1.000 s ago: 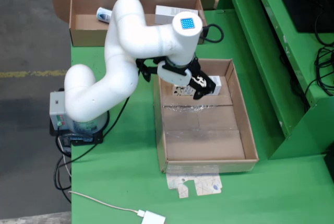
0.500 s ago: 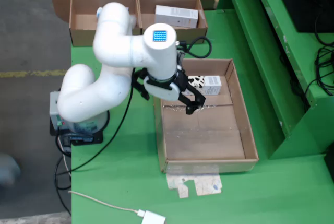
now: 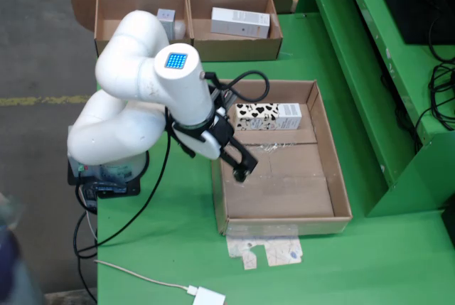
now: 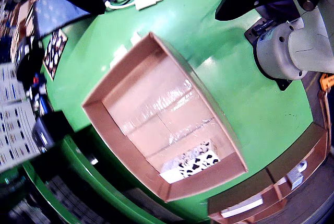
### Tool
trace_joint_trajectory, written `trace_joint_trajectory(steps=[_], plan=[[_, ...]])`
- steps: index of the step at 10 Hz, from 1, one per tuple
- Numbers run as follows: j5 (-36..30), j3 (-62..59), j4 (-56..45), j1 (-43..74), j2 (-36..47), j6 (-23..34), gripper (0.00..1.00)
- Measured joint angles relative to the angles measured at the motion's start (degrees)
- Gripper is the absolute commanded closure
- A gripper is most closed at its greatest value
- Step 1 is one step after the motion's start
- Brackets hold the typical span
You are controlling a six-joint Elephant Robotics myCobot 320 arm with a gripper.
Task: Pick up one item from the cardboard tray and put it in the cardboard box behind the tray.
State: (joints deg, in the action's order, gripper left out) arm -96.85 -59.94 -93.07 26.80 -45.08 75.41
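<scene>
Black-and-white cow print marks the carton (image 3: 269,116) we take to be the item: it lies on its side against the far wall of the cardboard tray (image 3: 341,190), alone there as far as we can see, and in the wrist view it sits in the tray's lower corner (image 4: 194,163). The tool (image 3: 240,168) hangs over the tray's left edge in the fixed view, well apart from the carton and carrying nothing; we cannot tell whether its fingers are spread or closed. We judge the main risk to be the approach: the carton sits tight to the wall, so a finger coming down on that side could strike the cardboard rim or shove the carton instead of straddling it. A grip across the glossy long faces might also slip on the lift. Behind the tray on the green table (image 3: 163,248), the cardboard box (image 3: 234,47) has two compartments; the right holds a white carton (image 3: 240,22), the left a small pale item (image 3: 167,16)
</scene>
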Motion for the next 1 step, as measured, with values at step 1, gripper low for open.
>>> trace_joint_trajectory(steps=[1], plan=[[0.0,0.0,0.0,2.46,0.0,0.0,0.0]])
